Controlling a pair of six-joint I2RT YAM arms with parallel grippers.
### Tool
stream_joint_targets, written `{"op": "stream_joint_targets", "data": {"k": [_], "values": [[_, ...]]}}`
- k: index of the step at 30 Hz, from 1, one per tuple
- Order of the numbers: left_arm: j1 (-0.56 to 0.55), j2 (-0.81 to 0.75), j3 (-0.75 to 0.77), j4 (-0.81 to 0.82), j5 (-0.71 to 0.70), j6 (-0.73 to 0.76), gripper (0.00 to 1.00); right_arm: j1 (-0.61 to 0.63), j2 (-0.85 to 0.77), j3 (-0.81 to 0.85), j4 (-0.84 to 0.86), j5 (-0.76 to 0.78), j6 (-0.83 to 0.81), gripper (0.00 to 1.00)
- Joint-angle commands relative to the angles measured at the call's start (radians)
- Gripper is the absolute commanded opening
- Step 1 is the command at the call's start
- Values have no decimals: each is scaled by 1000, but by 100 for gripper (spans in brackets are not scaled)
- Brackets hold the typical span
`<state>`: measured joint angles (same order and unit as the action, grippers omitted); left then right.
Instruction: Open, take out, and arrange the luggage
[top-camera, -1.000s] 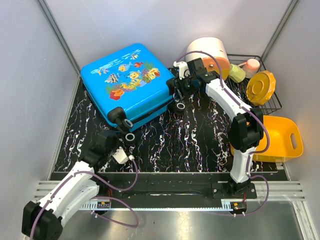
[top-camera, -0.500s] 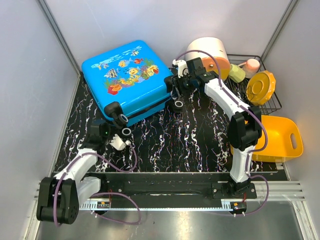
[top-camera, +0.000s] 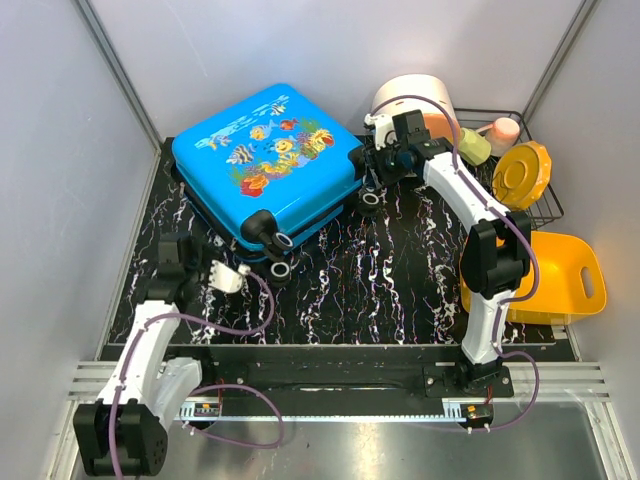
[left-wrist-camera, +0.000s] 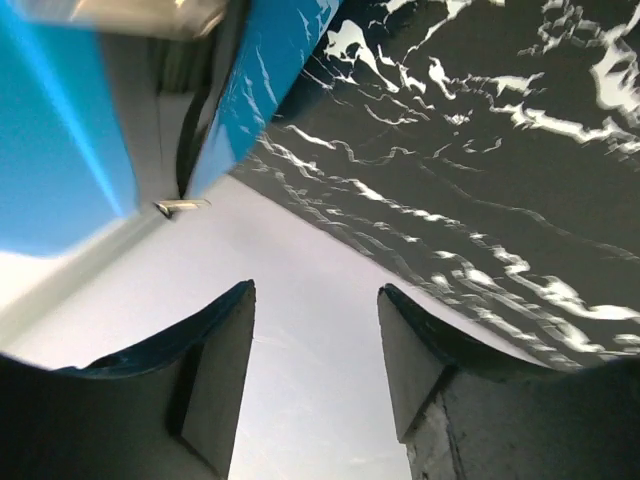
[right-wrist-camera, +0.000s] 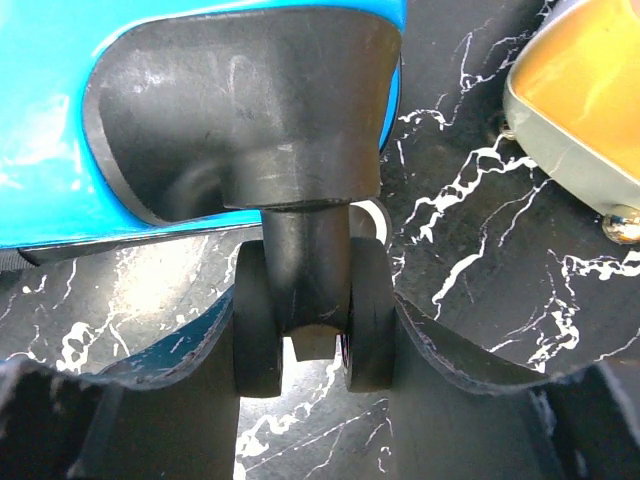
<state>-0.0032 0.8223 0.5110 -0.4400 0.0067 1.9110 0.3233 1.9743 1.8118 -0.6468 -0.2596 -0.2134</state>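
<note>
My left gripper (top-camera: 228, 277) hovers near the mat's (top-camera: 400, 270) left edge, fingers apart and empty. The luggage (top-camera: 265, 160) lies unopened toward the far-left corner, fish side up. My right gripper (right-wrist-camera: 305, 345) is clamped on its right-hand wheel (right-wrist-camera: 258, 320). That wheel probably swivels, so a pull could spin the case or slip free, knocking it into the round box (top-camera: 415, 100) just beside. Box, basket (top-camera: 548, 222) and basin (top-camera: 590, 262) crowd the right edge, leaving little room to open it.
</note>
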Motion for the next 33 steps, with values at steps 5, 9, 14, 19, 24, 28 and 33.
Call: {"op": "stream_joint_targets", "data": {"k": [5, 9, 14, 19, 24, 28, 33], "values": [[182, 168, 420, -383, 304, -960, 63, -47, -45, 11, 61, 76, -7, 0], [337, 296, 559, -410, 501, -1332, 73, -41, -55, -14, 15, -30, 3, 0], [439, 373, 656, -362, 713, -1696, 90, 23, -136, -169, 9, -167, -33, 0], [439, 394, 673, -286, 699, -1906, 99, 154, -233, -345, 15, -257, -40, 0], [439, 411, 686, -260, 696, -1974, 99, 345, -330, -442, 74, -305, 52, 0], [437, 406, 693, -221, 690, -2024, 99, 470, -359, -425, 118, -326, 152, 0], [436, 474, 736, -192, 670, -2031, 99, 516, -367, -324, 135, -326, 201, 26]]}}
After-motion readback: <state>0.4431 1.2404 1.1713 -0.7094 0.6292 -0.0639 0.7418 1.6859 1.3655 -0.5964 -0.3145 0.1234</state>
